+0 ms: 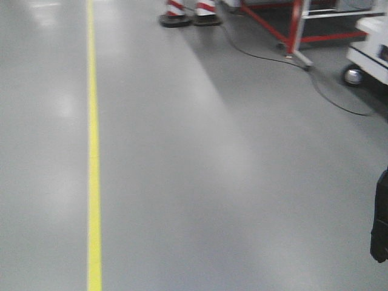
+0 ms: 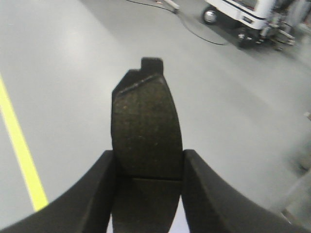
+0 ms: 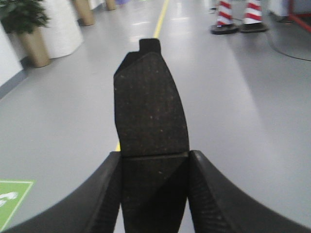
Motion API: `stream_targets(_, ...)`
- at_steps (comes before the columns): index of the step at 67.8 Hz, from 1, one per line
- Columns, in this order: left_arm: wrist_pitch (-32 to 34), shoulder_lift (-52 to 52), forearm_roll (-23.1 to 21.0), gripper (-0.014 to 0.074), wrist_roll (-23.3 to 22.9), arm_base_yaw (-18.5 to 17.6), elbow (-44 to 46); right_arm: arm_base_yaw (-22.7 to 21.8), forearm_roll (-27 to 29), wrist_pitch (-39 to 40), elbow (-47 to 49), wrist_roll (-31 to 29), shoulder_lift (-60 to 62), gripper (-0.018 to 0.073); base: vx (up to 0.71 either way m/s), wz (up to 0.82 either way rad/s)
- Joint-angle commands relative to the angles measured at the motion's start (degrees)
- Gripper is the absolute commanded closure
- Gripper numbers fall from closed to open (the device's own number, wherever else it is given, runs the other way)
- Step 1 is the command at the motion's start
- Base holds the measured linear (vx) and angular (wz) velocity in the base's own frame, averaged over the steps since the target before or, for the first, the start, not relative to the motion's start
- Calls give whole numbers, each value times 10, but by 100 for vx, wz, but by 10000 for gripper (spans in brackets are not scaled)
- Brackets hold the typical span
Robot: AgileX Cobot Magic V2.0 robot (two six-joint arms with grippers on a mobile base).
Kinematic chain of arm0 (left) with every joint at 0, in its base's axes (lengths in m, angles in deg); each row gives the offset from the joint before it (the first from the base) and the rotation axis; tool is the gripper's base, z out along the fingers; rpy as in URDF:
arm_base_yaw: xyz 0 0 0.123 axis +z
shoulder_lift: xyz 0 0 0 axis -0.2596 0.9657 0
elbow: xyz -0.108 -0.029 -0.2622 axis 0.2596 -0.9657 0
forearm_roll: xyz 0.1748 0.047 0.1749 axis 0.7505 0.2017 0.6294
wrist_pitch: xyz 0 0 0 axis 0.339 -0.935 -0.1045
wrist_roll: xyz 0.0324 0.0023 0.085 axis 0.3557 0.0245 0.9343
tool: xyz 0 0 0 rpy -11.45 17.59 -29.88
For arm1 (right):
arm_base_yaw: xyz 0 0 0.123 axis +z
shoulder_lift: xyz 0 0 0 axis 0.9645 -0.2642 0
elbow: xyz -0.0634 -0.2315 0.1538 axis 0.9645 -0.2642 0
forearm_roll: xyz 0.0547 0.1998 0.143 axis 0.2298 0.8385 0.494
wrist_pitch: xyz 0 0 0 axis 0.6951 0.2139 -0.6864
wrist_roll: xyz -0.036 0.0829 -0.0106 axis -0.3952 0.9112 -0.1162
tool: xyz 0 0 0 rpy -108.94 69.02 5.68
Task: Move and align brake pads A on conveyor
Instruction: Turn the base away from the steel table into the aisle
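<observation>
Fingers [image 2: 92, 194] of the left gripper [image 2: 148, 155] are closed on nothing; fingers [image 3: 216, 194] of the right gripper [image 3: 154, 158] are closed on nothing too.
Each gripper is empty, above grey floor [image 1: 242, 182]. The left gripper is seen right of the yellow line [image 2: 22, 150]; the right one is seen across it.

Likely factory hall: yellow floor line [image 1: 94, 151], cones [image 1: 206, 11]

Nothing in the left gripper [image 2: 148, 155], nothing in the right gripper [image 3: 154, 155], cones [image 3: 224, 17] beyond it
</observation>
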Motion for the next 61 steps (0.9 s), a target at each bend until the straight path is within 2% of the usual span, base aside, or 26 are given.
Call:
stream_targets(1,50,5,-6,603,-5,-2,15,-3,-6,56,18,-2,-4,564,4,74)
stream_targets(40,50,5,-6,603,-5,-2,15,-3,-6,56,18,-2,-4,564,15,60)
stream_targets(61,48,5,-6,603,-5,-2,15,-3,-6,56,18,-2,-4,564,36,25)
